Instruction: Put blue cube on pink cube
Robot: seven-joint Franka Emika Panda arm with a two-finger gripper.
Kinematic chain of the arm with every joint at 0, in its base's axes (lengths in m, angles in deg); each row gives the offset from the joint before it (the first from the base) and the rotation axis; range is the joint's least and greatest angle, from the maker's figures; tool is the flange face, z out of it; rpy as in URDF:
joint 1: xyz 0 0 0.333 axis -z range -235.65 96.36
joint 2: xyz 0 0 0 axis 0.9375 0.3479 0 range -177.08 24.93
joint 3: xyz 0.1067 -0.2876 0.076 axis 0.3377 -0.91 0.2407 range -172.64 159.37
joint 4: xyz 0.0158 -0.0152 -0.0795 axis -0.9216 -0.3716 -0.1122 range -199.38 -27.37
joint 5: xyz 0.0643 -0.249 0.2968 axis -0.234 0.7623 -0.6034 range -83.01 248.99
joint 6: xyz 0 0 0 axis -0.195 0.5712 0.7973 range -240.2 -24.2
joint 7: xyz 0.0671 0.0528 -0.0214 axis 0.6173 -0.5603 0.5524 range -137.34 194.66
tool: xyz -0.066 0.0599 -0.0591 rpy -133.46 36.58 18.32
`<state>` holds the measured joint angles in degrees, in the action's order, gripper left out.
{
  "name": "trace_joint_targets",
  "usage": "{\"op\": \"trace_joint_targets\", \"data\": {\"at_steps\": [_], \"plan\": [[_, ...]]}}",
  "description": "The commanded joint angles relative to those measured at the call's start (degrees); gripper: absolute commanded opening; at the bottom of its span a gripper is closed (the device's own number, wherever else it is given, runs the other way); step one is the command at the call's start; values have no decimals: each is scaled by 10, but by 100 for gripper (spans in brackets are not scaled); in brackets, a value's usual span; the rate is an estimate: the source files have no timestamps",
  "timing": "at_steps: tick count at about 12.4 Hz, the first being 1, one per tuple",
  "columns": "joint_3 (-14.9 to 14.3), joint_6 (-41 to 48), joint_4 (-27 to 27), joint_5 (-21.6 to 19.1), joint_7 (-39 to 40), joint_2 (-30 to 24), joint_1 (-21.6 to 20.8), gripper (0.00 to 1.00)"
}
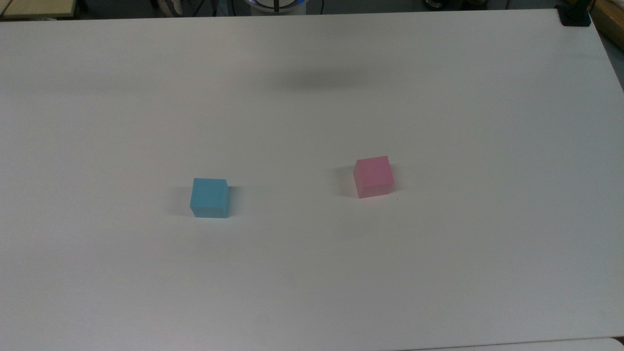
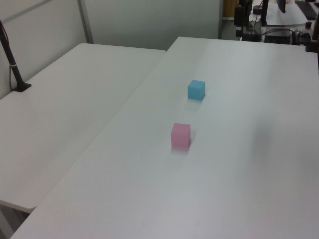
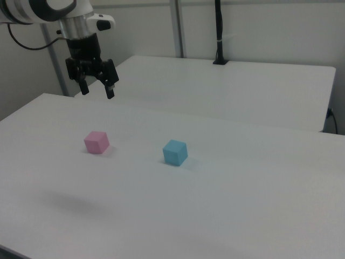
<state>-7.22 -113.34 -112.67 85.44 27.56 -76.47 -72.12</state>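
Note:
The blue cube point(image 1: 210, 197) rests on the white table, left of centre in the top view. The pink cube point(image 1: 373, 176) sits apart from it, to the top view's right, with a wide gap between them. In the left view the blue cube point(image 2: 196, 89) lies farther back than the pink cube point(image 2: 180, 135). In the right view the pink cube point(image 3: 96, 142) is on the left and the blue cube point(image 3: 175, 152) near the middle. My gripper point(image 3: 97, 90) hangs open high above the table, up and behind the pink cube, holding nothing.
A second white table point(image 2: 65, 99) adjoins this one along a seam. A black post point(image 3: 218, 32) stands on it. A black clamp point(image 1: 575, 17) sits at the table's far right corner in the top view. Desk clutter point(image 2: 279, 20) lies beyond the far edge.

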Motion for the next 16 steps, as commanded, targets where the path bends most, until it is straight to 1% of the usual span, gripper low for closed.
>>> {"op": "trace_joint_targets", "data": {"at_steps": [1, 16], "plan": [[-6, 11, -4, 1, -3, -8, -2, 100], [-6, 11, 8, -1, -3, 6, -4, 100]]}}
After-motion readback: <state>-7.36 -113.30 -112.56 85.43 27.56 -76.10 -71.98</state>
